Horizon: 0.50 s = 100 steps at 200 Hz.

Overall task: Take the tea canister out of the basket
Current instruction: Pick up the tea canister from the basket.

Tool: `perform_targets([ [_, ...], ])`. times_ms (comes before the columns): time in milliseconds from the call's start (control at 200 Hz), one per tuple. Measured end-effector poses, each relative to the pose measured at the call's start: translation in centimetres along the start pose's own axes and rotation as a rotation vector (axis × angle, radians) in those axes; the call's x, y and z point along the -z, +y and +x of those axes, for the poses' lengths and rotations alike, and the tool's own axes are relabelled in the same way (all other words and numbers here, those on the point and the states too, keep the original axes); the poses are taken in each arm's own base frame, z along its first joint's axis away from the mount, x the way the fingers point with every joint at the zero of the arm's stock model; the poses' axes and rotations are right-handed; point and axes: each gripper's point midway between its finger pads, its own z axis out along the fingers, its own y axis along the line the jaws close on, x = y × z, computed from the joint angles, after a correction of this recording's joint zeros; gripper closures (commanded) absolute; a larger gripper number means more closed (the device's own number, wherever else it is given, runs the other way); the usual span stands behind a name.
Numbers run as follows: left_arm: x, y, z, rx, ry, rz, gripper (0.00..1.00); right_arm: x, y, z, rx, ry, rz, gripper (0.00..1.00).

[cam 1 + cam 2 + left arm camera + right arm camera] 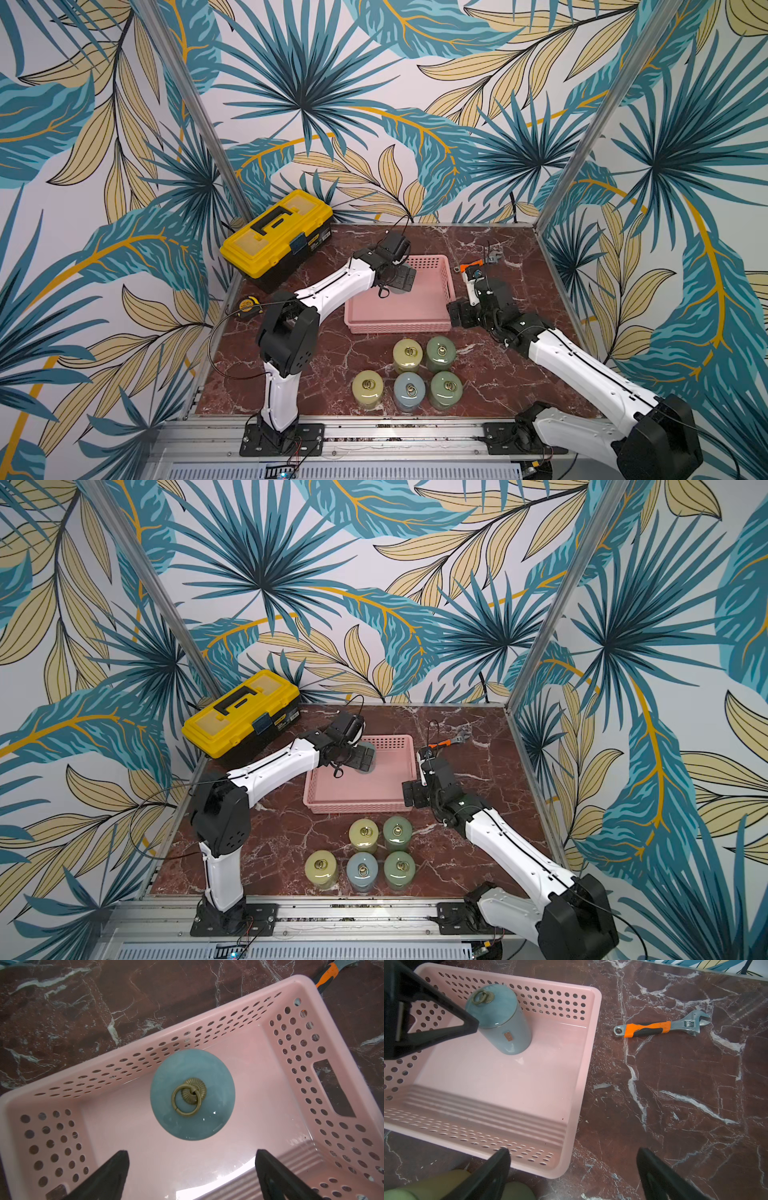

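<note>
**Q.** What is shown at the left?
**A.** A yellow toolbox [276,232] is seen shut at the far left corner of the table [332,353]. It is not called for by the task and is well apart from the work.

**Q.** How is the left gripper [191,1153] set?
**A.** It is held above the pink basket [399,328], pointing down. Its jaws are spread fully wide, with nothing between them. This width is judged to be chosen so that a round body can be straddled.

**Q.** Where is the tea canister [192,1094] found?
**A.** It is stood upright on the basket floor, just beside one long perforated wall. It lies ahead of the open jaws and is not touched by them. An approach from above is judged to be favoured, since a sideways reach would be blocked by the walls. In front of the basket, five other canisters [409,374] are grouped on the table, and a likely place for setting this one down is suggested by them.

**Q.** And to the right?
**A.** The right gripper [573,1157] is held just beside the basket's near right corner, likewise wide open and empty. This is presumably so that the left arm's path is kept clear. Further right, a wrench [660,1027] is laid flat on the table, unused.
</note>
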Motion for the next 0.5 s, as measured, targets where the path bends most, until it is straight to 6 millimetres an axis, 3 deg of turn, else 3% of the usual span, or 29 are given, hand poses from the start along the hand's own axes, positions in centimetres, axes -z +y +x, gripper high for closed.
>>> perform_targets([
  [501,-2.3,-0.1,-0.7,-0.006,0.004,-0.02,0.0,0.0,0.0,-0.3,-0.003,-0.01,-0.002,0.01],
])
